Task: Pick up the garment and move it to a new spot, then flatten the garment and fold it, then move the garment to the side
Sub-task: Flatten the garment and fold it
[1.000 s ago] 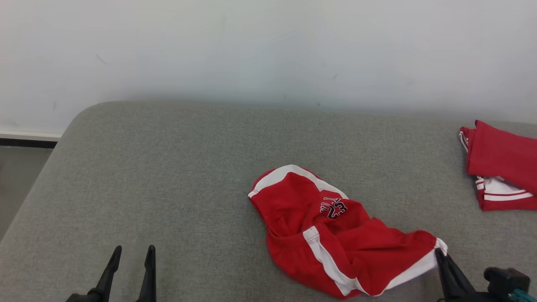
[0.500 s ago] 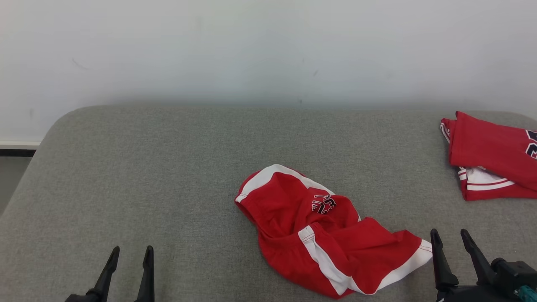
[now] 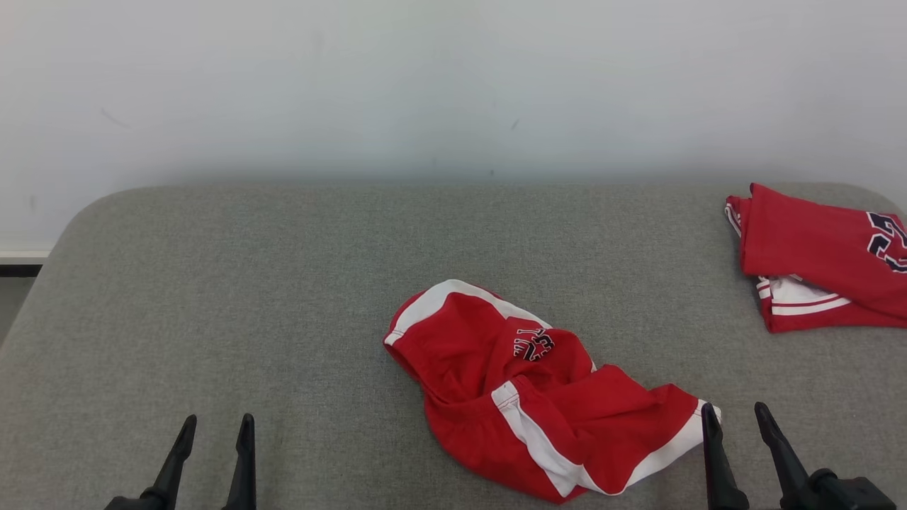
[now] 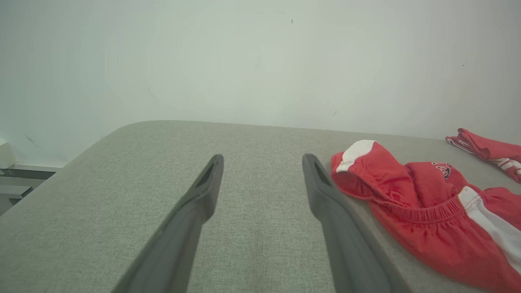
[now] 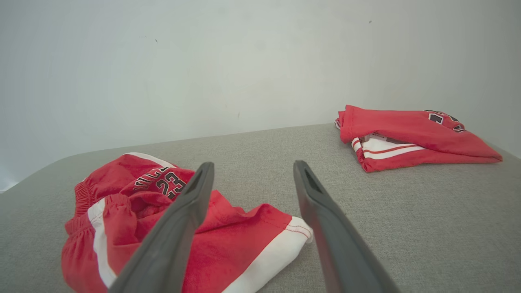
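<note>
1. A crumpled red garment [image 3: 538, 411] lies on the grey padded surface [image 3: 283, 283], a little right of centre in the lower half of the head view.
2. It is bunched, not flat. Its elastic waistband curls open toward the frame's left, and a white stripe [image 3: 538, 446] runs down across the folds.
3. A dark number 23 print [image 3: 533, 345] sits on a raised fold near the top of the heap.
4. Its white-edged hem reaches out to the lower right of the frame.
5. The right gripper [image 3: 733, 414] rises from the lower right corner with its 2 dark fingers spread wide, and nothing is pinched between them.
6. Its inner finger stands just beside the white hem. I cannot tell whether it touches the cloth.
7. In the right wrist view, the hem's corner lies low between the 2 fingers, on the surface.
8. The left gripper [image 3: 216, 425] stands at the lower left of the head view, its fingers also apart and holding nothing, well clear of the garment.
9. In the left wrist view, the waistband lies just right of that gripper's right finger.
10. A folded red garment [image 3: 815, 255] with white trim rests at the right edge of the head view, well apart from the crumpled one.
11. A pale wall [image 3: 425, 85] runs behind the surface across the top of the frame.
</note>
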Available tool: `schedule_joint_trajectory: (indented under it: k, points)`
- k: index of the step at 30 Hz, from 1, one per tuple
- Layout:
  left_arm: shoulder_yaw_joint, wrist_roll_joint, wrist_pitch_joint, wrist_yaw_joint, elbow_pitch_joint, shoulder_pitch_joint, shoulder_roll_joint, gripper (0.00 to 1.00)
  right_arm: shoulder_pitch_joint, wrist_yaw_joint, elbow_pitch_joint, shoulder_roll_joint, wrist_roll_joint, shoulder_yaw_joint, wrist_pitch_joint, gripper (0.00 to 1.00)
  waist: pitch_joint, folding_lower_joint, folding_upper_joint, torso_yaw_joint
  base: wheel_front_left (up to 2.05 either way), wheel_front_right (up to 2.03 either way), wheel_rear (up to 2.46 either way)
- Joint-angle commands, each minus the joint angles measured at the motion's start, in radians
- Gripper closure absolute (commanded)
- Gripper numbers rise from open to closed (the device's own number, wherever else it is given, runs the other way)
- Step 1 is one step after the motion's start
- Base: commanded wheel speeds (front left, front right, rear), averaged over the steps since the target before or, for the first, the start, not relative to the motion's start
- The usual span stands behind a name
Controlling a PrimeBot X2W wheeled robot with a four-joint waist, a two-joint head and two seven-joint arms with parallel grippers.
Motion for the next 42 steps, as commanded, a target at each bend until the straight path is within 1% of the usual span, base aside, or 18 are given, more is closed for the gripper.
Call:
schedule_joint_trajectory:
  k: [1,7,13,14,17,23,27,28,35,36,37,38,42]
  points:
    - [0.003,0.007,-0.003,0.001,-0.002,0.008,0.003,0.0,0.009,-0.003,-0.007,0.004,-0.007,0.002,-0.004,0.0,0.0,0.0,0.0,-0.002,0.0,0.0,0.0]
    - [0.002,0.008,-0.003,0.001,0.002,0.004,0.004,0.0,0.017,-0.003,-0.012,0.009,-0.008,0.019,-0.004,0.0,-0.002,0.0,0.0,-0.002,0.0,0.0,0.0]
    - [-0.007,0.008,-0.003,0.001,0.005,-0.007,0.002,0.0,-0.033,-0.003,0.012,-0.031,-0.013,0.094,0.005,0.0,0.001,0.0,0.0,0.015,0.0,0.0,0.0]
    - [-0.013,0.008,-0.003,0.001,0.007,-0.013,0.0,0.0,-0.062,-0.003,0.026,-0.046,-0.006,0.129,0.018,0.0,0.001,0.0,0.0,0.028,0.0,0.0,0.0]
    - [-0.022,0.006,-0.003,0.001,0.011,-0.015,-0.003,0.0,-0.115,-0.003,0.054,-0.066,0.006,0.187,0.05,0.0,0.0,0.0,0.0,0.051,0.0,0.0,0.0]
    - [-0.047,0.004,-0.003,0.001,0.018,-0.035,-0.014,0.0,-0.211,-0.003,0.138,-0.094,0.046,0.299,0.109,0.0,0.006,0.0,0.0,0.113,0.0,0.0,0.0]
    - [-0.063,-0.003,-0.003,0.001,0.026,-0.051,-0.019,0.0,-0.257,-0.003,0.207,-0.109,0.071,0.346,0.137,0.0,0.014,0.0,0.0,0.158,0.0,0.0,0.0]
    - [-0.063,-0.003,-0.003,0.001,0.026,-0.051,-0.019,0.0,-0.257,-0.003,0.207,-0.109,0.071,0.346,0.137,0.0,0.014,0.0,0.0,0.158,0.0,0.0,0.0]
    - [-0.078,-0.014,-0.003,0.001,0.038,-0.062,-0.019,0.0,-0.336,-0.003,0.342,-0.113,0.11,0.413,0.196,0.0,0.027,0.0,0.0,0.208,0.0,0.0,0.0]
    - [-0.08,-0.015,-0.003,0.001,0.039,-0.064,-0.019,0.0,-0.344,-0.003,0.36,-0.117,0.117,0.43,0.21,0.2,0.029,0.0,0.0,0.213,0.0,0.0,0.0]
    - [-0.08,-0.015,-0.003,0.001,0.04,-0.066,-0.02,0.0,-0.356,-0.003,0.369,-0.118,0.125,0.441,0.21,0.86,0.029,0.0,0.0,0.216,0.0,0.0,0.0]
    - [-0.081,-0.015,-0.003,0.001,0.041,-0.067,-0.02,0.0,-0.37,-0.003,0.379,-0.121,0.131,0.449,0.207,1.0,0.03,0.0,0.0,0.219,0.0,0.0,0.0]
    - [-0.078,-0.015,-0.003,0.001,0.044,-0.067,-0.02,0.0,-0.414,-0.003,0.413,-0.121,0.152,0.477,0.187,1.0,0.03,0.0,0.0,0.223,0.0,0.0,0.0]
